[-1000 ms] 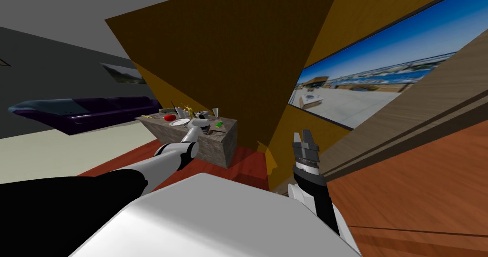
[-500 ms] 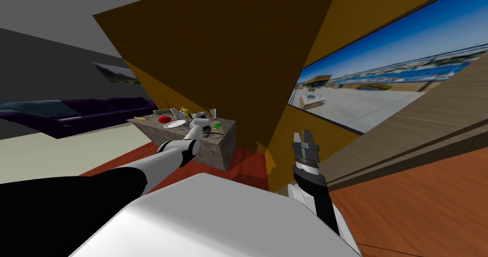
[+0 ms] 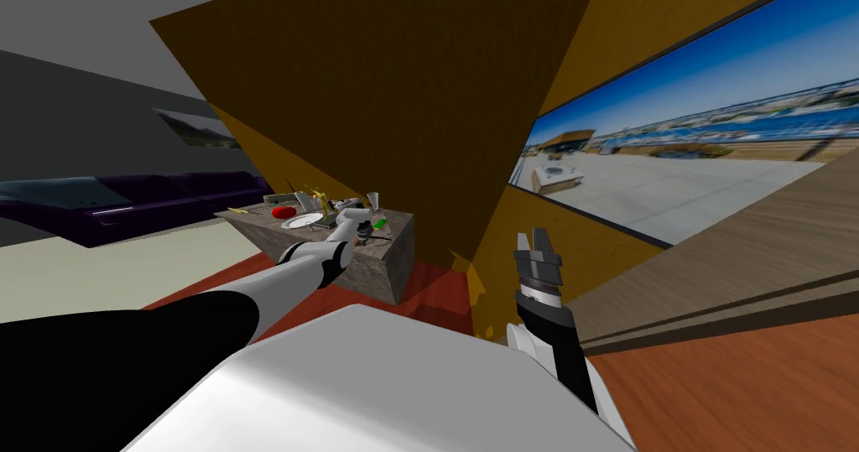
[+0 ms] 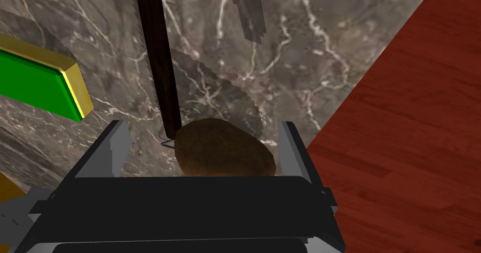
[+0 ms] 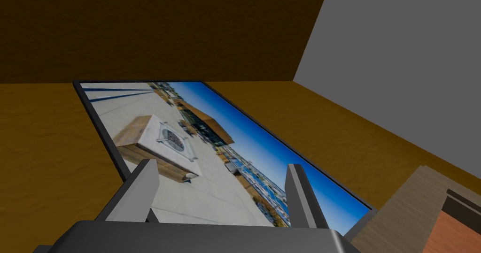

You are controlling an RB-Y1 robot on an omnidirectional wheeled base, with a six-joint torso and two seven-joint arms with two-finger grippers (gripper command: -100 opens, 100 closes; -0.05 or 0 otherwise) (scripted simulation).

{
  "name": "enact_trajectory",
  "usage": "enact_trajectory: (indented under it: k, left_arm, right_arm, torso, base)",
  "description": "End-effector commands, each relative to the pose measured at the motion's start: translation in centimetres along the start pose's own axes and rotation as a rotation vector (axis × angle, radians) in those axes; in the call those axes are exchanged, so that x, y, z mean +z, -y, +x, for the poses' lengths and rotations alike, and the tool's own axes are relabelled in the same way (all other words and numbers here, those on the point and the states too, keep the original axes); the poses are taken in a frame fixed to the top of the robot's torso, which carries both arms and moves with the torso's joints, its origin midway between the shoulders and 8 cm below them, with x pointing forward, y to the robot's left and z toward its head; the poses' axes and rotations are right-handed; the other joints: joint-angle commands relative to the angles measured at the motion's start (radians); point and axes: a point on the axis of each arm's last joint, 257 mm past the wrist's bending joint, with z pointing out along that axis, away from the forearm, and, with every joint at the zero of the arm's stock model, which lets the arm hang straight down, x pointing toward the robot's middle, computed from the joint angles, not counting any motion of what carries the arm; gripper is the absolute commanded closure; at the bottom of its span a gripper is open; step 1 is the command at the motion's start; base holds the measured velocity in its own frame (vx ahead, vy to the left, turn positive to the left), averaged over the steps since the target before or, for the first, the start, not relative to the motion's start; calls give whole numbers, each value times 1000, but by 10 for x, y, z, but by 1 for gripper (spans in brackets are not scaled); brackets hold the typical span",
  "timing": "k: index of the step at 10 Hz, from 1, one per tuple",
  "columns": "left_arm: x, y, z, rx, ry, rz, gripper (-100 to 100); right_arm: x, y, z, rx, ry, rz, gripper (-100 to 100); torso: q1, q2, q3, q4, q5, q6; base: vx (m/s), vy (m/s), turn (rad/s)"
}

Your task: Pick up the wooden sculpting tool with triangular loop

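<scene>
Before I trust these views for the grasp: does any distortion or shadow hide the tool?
Head view: wide, rolled lens, so the table slants and the walls splay. Left wrist view: jagged shadows cross the table, yet the tool stands out dark; its loop sits dim against a brown lump inside the open left gripper.

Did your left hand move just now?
Yes. My left hand slid along the table, away from the white plate, toward the green block.

Left gripper (image 4: 203,126) outstretched, spread wide; right gripper (image 5: 221,165) upright, likewise spread
</scene>
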Motion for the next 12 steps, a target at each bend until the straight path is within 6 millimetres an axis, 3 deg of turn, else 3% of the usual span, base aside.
enact_trajectory:
  k: [1,4,5,6,7,9,10,12]
  left_arm:
    - [3,-12,6,19,-17,-53,-100]
    - [5,-30,17,55,-46,-134,-100]
    - [5,-25,15,48,-41,-120,-100]
    - [5,-25,15,50,-42,-123,0]
    - [7,-22,36,72,-44,-120,-100]
    - [8,-21,47,84,-46,-118,-100]
    - [9,-19,70,107,-51,-113,-100]
    - [10,-17,93,131,-57,-108,-100]
  right_arm:
    - [0,0,0,0,0,0,0]
    - [0,0,0,0,0,0,0]
    - [0,0,0,0,0,0,0]
    - [0,0,0,0,0,0,0]
    - [0,0,0,0,0,0,0]
    - [0,0,0,0,0,0,0]
    - [0,0,0,0,0,0,0]
    - [0,0,0,0,0,0,0]
  torso:
    - [0,0,0,0,0,0]
    - [4,-4,-2,-1,1,0]
    - [3,-4,-3,-1,1,0]
    - [1,0,0,0,0,0]
    - [-1,3,2,1,0,0]
    - [1,4,2,1,0,0]
    - [1,5,3,1,0,0]
    - [2,4,2,1,0,-1]
  base:
    - [74,45,-12]
    - [144,81,-21]
    - [63,33,-8]
    - [12,7,0]
    - [17,45,216]
    - [22,49,84]
    - [24,56,123]
    - [31,64,178]
